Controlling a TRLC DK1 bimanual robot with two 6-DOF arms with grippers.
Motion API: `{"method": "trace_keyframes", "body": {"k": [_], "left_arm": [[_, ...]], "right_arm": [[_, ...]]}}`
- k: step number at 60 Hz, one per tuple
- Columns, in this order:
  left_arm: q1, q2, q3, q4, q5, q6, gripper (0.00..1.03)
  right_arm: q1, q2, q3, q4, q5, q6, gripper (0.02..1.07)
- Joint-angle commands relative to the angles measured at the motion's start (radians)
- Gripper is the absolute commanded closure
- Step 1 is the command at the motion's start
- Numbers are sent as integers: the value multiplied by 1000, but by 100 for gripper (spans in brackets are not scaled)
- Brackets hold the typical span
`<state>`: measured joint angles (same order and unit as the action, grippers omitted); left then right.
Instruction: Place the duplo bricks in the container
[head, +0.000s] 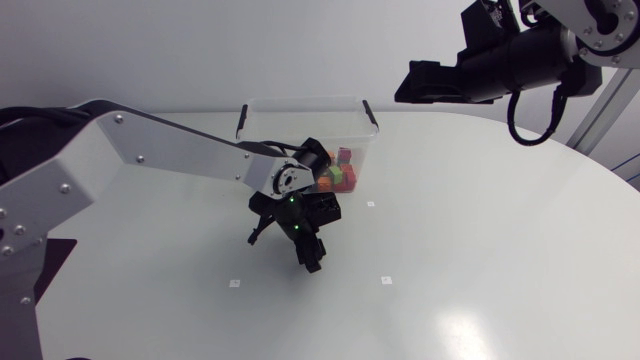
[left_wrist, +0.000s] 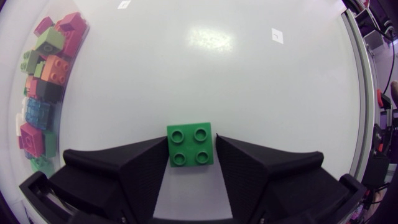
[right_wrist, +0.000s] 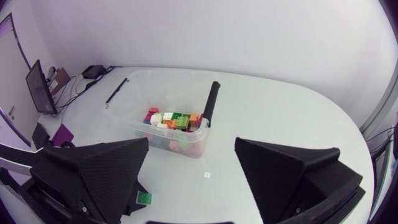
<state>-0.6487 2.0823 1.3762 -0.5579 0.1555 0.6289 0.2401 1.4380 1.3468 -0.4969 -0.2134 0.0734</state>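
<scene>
— Well, how far along is it?
— Nearly done, I'd judge. Many bricks (head: 341, 174) lie in the clear container (head: 310, 101). One green brick (left_wrist: 189, 146) sits on the tabletop (head: 480, 230) within the left gripper (left_wrist: 191, 137); whether it's clamped, I cannot tell.
— Room to move?
— Plenty of bare tabletop. The container wall stands near and needs a lift over. The right gripper (right_wrist: 191, 149) hangs released, empty, well apart.

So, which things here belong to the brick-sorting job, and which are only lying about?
Job: green four-stud plastic brick; clear plastic container with black handles; coloured bricks inside it; black left gripper.
Lying about: small white square markers on the white table.
</scene>
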Motion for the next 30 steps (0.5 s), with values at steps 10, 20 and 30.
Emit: {"method": "trace_keyframes", "body": {"k": [10, 20, 30], "left_arm": [[-9, 44, 37, -27, -4, -9, 85], [7, -1, 23, -88, -4, -3, 89], [64, -143, -28, -102, 4, 9, 89]], "right_arm": [[-10, -57, -81, 1, -6, -21, 7], [-13, -80, -126, 1, -21, -26, 7], [-12, -114, -216, 20, -24, -29, 7]]}}
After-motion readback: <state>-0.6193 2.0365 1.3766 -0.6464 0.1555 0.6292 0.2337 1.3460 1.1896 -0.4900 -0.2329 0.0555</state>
